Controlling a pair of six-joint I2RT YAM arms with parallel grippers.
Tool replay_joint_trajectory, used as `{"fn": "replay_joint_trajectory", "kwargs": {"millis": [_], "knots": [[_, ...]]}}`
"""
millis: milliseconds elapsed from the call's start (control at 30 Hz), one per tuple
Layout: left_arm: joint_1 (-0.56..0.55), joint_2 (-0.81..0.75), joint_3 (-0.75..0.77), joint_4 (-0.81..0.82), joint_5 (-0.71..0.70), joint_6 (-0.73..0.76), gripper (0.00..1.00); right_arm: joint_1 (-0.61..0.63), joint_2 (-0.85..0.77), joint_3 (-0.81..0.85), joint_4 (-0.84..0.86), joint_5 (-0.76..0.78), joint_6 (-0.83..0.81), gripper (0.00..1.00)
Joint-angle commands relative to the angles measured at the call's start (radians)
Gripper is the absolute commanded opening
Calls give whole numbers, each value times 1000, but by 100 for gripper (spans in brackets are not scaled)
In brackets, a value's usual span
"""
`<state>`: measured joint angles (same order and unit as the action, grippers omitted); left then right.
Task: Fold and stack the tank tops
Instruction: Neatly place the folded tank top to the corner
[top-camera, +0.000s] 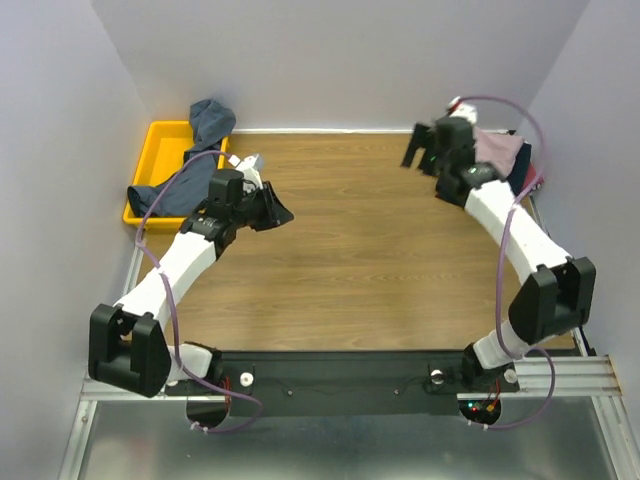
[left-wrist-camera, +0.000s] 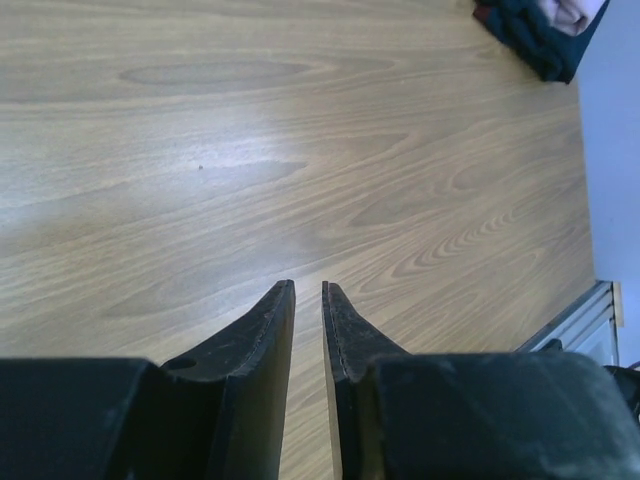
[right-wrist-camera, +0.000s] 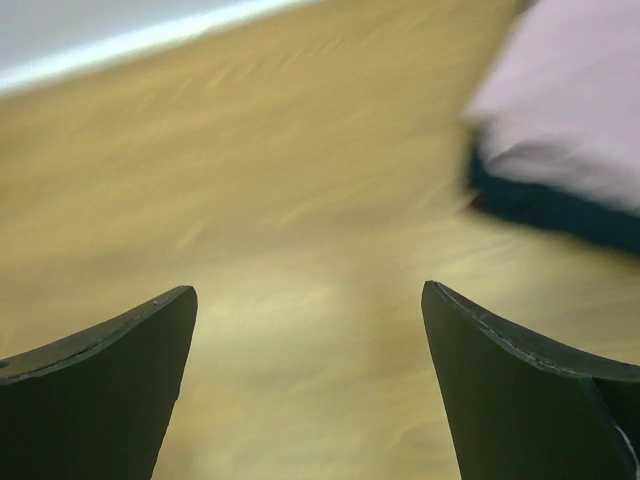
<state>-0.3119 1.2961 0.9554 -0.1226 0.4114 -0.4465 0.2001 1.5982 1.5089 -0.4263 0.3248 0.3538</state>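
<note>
A slate blue-grey tank top (top-camera: 207, 124) lies crumpled over the yellow tray (top-camera: 160, 131) at the back left. At the back right a folded dusty pink tank top (top-camera: 497, 148) rests on a dark navy one (top-camera: 522, 172). The left wrist view shows that same pink top (left-wrist-camera: 572, 12) and navy top (left-wrist-camera: 530, 38) far off. My left gripper (top-camera: 272, 207) hovers just right of the tray; its jaws (left-wrist-camera: 308, 286) stand a narrow gap apart with only bare wood between them. My right gripper (top-camera: 418, 150) is wide open (right-wrist-camera: 310, 290) and empty, left of the pink top (right-wrist-camera: 570, 100).
Grey walls close in the wooden table (top-camera: 360, 250) at the back and on both sides. A metal rail (left-wrist-camera: 585, 318) runs along the table's right edge. Purple cables loop off both arms. The right wrist view is blurred.
</note>
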Motion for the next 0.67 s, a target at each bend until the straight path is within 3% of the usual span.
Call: {"fn": "replay_joint_trajectory", "kwargs": {"millis": [0,100,267,433,633], "knots": [[5,-72,-24,40,-42,-15,30,169,-138,-220,139,-66,112,100],[5,-121,-58,61,-57,-30,30,310,-257,-403,256,-110,169,100],[0,-202,-127,103,-97,-46,30,329,-405,-636,296,-162,229,100],[-1,-245,-162,110,-118,-50,31,329,-552,-740,314,-122,243,100],[-3,-271,-176,112,-131,-58,31,329,-587,-768,314,-112,238,100]]}}
